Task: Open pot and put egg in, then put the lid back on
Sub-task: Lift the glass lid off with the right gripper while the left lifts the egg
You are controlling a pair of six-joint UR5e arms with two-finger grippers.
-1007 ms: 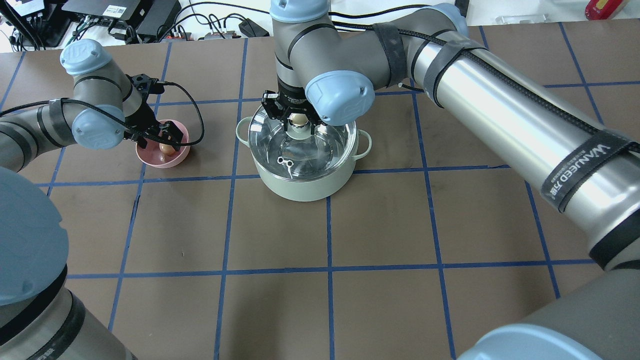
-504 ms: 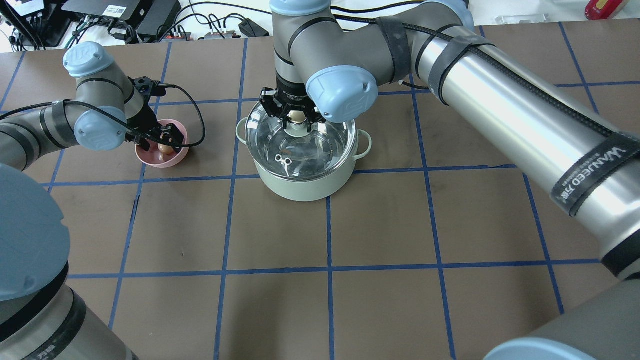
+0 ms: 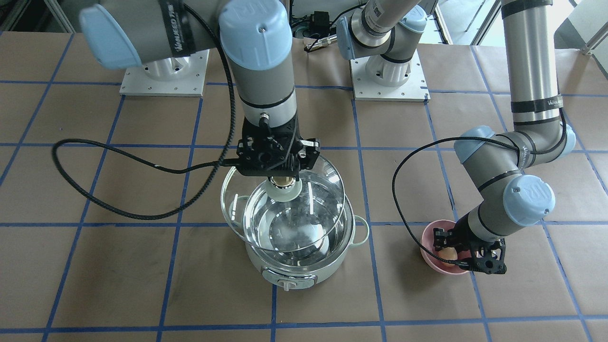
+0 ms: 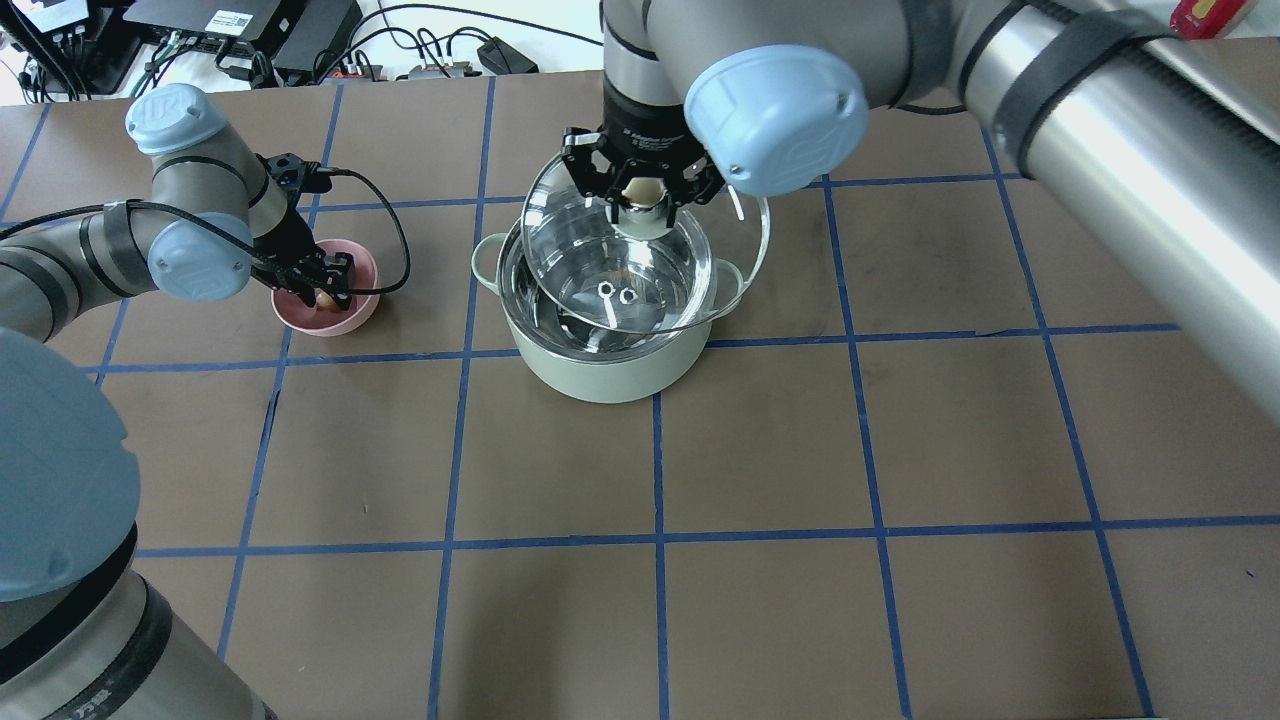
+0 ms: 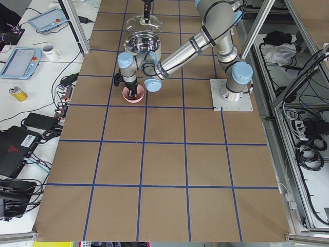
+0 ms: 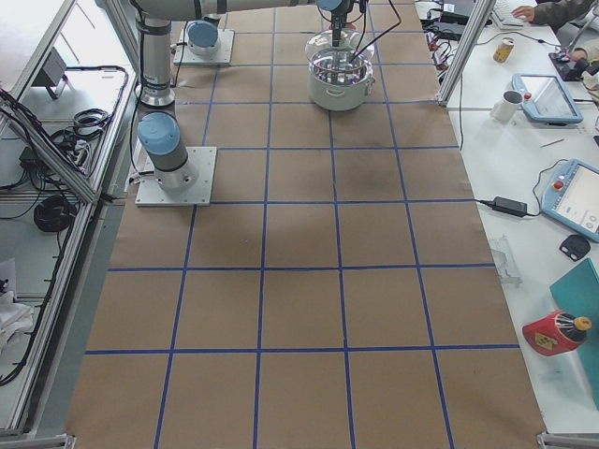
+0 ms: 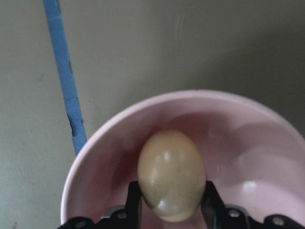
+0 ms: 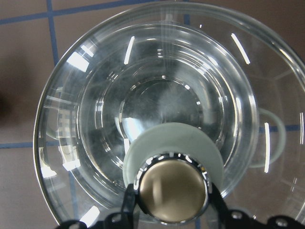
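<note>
The mint-green pot (image 4: 610,372) stands mid-table, its steel inside showing; it also shows in the front view (image 3: 294,271). My right gripper (image 4: 641,196) is shut on the beige-topped knob (image 8: 171,191) of the glass lid (image 4: 570,235) and holds the lid tilted above the pot, shifted toward the pot's far right side. The lid (image 3: 327,190) is off the rim. My left gripper (image 4: 318,290) is down in the pink bowl (image 4: 352,318). Its fingers (image 7: 134,200) press both sides of the tan egg (image 7: 171,174), which still sits in the bowl.
The pink bowl (image 3: 433,263) stands to the pot's left, about a tile away. A black cable (image 3: 118,209) loops over the table beside the right arm. The pot's white dial (image 3: 287,284) faces the operators' side.
My right gripper has lifted the lid off the pot and carried it up, back and to the right. My left gripper has closed in on the egg in the bowl.
</note>
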